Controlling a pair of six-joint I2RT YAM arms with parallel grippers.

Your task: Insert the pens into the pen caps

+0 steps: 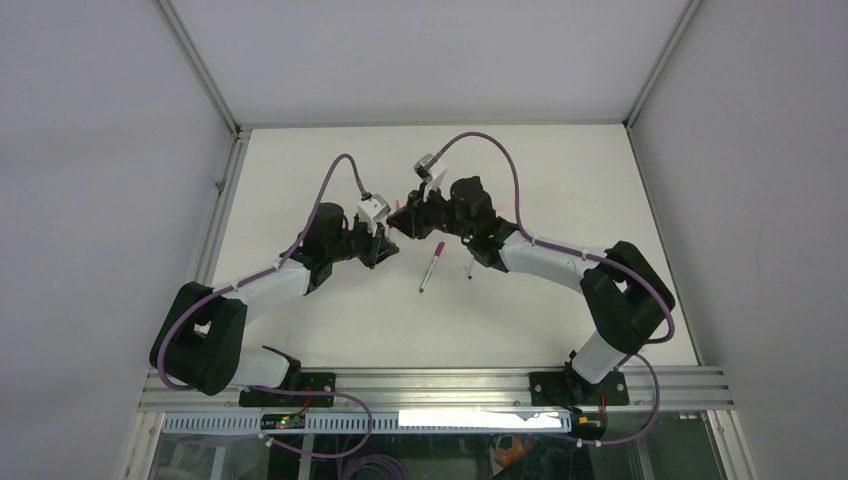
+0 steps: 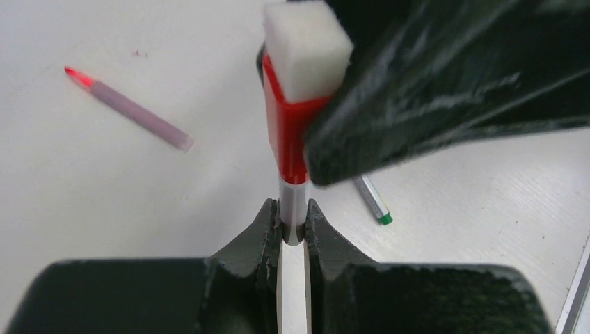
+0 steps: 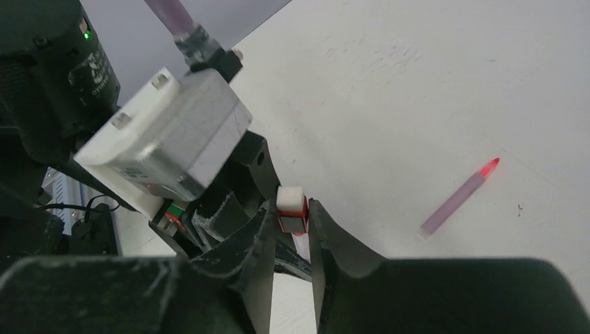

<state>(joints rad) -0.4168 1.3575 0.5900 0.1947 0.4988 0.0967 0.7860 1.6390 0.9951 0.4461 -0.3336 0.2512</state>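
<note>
My left gripper [image 2: 293, 209] is shut on the white barrel of a pen [image 2: 292, 198]. The pen's far end sits inside a red pen cap [image 2: 287, 132] with a white block on top. My right gripper [image 3: 292, 209] straddles that cap [image 3: 292, 221]. Its jaws are slightly parted: one finger [image 2: 445, 83] lies against the cap and a thin gap shows at the other. Both grippers meet above the table's middle [image 1: 400, 222]. A pinkish pen with a red tip [image 2: 132, 111] [image 3: 456, 198] lies loose on the table.
A pen with a magenta cap [image 1: 431, 265] lies on the white table [image 1: 560, 180] in front of the grippers. A thin dark-ended pen [image 2: 373, 200] [image 1: 470, 268] lies beside the right arm. Metal rails [image 1: 215, 230] edge the table.
</note>
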